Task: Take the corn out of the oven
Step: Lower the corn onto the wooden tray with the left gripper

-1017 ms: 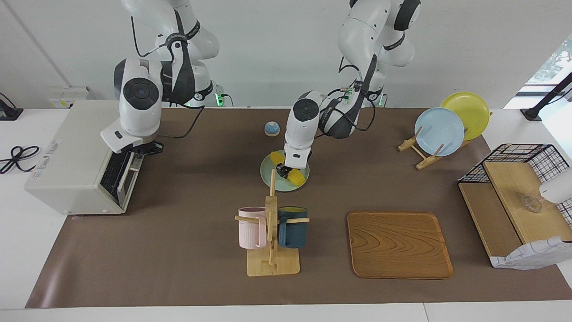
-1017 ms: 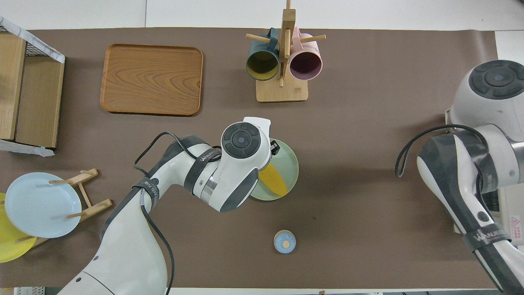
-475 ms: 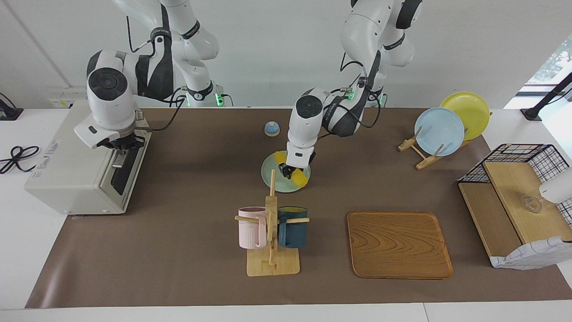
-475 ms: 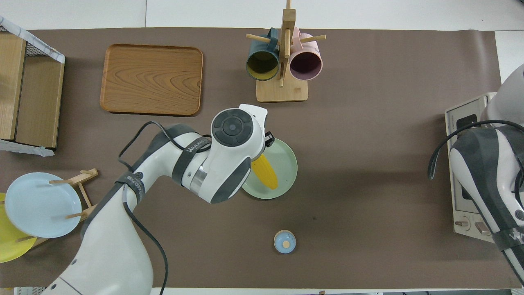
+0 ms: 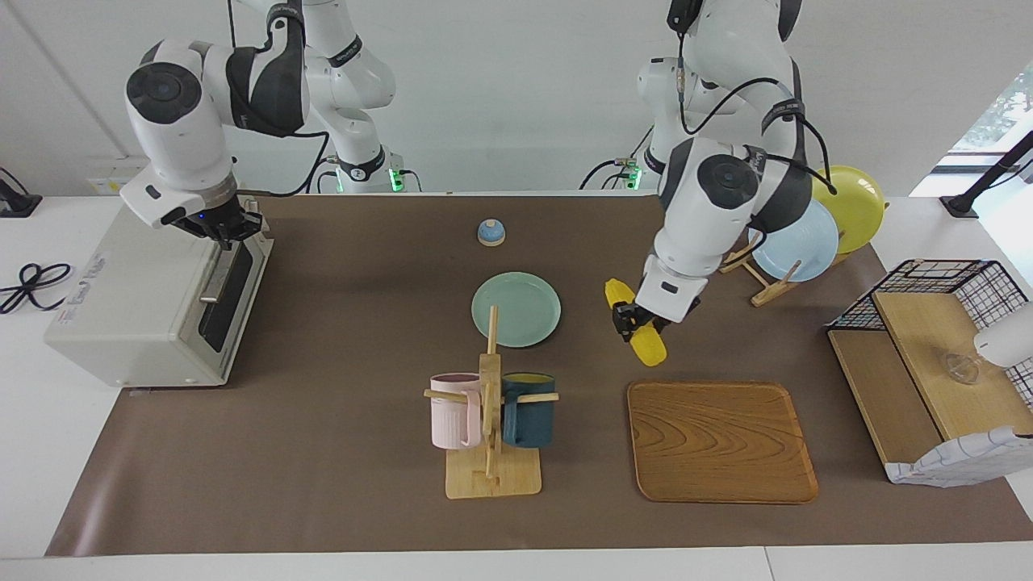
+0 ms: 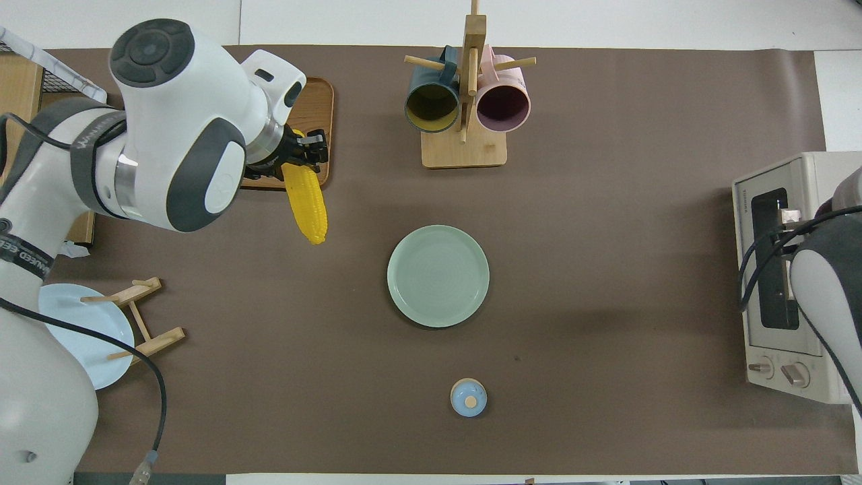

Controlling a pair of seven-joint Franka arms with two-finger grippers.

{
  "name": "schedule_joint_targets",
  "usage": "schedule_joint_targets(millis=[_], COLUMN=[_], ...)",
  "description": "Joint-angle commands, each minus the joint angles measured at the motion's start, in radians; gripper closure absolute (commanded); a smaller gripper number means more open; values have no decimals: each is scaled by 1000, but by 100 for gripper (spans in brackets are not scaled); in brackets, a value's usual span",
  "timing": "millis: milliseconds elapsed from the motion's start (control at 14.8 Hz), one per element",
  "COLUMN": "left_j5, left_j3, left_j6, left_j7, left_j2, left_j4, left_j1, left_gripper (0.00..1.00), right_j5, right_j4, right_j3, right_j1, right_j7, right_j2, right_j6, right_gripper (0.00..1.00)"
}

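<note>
Well, reading the table as a clock dial centred on the green plate [image 5: 516,309], with twelve pointing away from the robots, the nearest thing is a little blue knob-topped piece [image 5: 491,232] at six o'clock. At about eight stands a wooden plate rack [image 5: 759,278] with a pale blue plate [image 5: 809,242] and a yellow plate [image 5: 857,198] propped on edge. The left arm partly covers both in the facing view.

Out at three o'clock, at the right arm's end, sits the oven [image 5: 129,298], its dark glass door looking closed against the body. The right gripper [image 5: 219,227] hangs over the oven's top front edge, just above the bar handle. Its fingertips are pressed together, with nothing between them.

The green plate itself lies bare in the middle of the brown mat [image 5: 323,403].

At about ten o'clock is the corn [image 5: 650,345], well clear of the oven. It is up in the air, tilted, over the mat between the green plate and the wooden tray [image 5: 721,441]. The left gripper [image 5: 628,316] has it clamped crosswise near one end, and the longer end sticks out toward the plate.

At twelve o'clock, farthest out, stands a wooden mug tree [image 5: 491,452] hung with a pink mug [image 5: 454,410] and a dark blue mug [image 5: 529,410].
</note>
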Motion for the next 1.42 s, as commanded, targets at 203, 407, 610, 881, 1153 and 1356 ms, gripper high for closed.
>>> schedule_joint_targets(millis=[203,407,610,881,1153,1356], left_j5=[9,13,13,29,48,48], left_j3=[-7,-1,-2,-2,-2,-2], left_j6=[-78,-103,-80,-88,-103,-71], left_j7=[117,131,142,157,179,177], left_j2=[276,375,440,540,577,578], left_j4=[361,442,490,579,625,622], left_j1=[87,107,134,136,141,141], left_gripper=[100,100,100,100,100,100], right_j5=[226,234,225,219,173,174], right_j4=[188,237,245,190,193,195], right_j3=[9,11,12,12,-26,-34], right_j1=[-9,-6,-7,-3,73,64], right_j7=[-8,5,17,61,62,62], right_j2=[42,59,71,30,27,31], right_j6=[-100,-102,-99,-126,-112,-111], right_gripper=[0,0,0,0,0,0])
